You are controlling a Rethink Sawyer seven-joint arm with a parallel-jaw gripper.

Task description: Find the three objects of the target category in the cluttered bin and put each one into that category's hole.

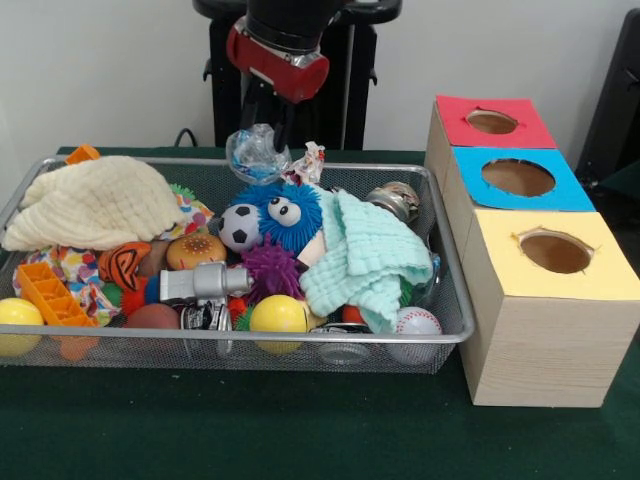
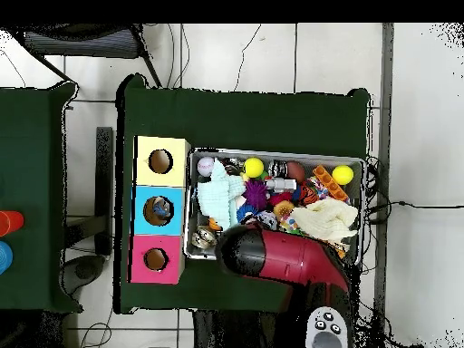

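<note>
Scanning from the bin's left: cream cloth (image 1: 95, 203) heaped in the left rear corner of the wire bin (image 1: 452, 330), orange brick (image 1: 52, 294) and a yellow ball (image 1: 17, 313) below it at the left front.
Bin's middle: soccer ball (image 1: 240, 227) touching the blue fuzzy toy (image 1: 286, 213), a purple spiky ball (image 1: 271, 270) just in front of them, a second yellow ball (image 1: 277, 314) against the front wall.
Bin's right part: mint cloth (image 1: 367, 258) draped over the clutter, baseball (image 1: 416, 322) at the right front corner, a shiny metal thing (image 1: 396, 198) near the right rear.
Right of the bin: three boxes in a row touching its right wall, yellow box (image 1: 553, 290) nearest the front, blue box (image 1: 515, 178) in the middle, red box (image 1: 489, 122) at the rear, each with a round hole on top.
Gripper: gripper (image 1: 262, 150) hangs over the bin's rear edge, about the middle, with a clear crinkled plastic thing (image 1: 255, 155) at its tips.
Jaws: they stand well apart, with the plastic held between them.
Key relation: the boxes lie to the right of the gripper in the front view, well apart; which hole suits the plastic thing is not shown.
Likely step: judged as carrying the plastic thing up from the bin toward a hole.
</note>
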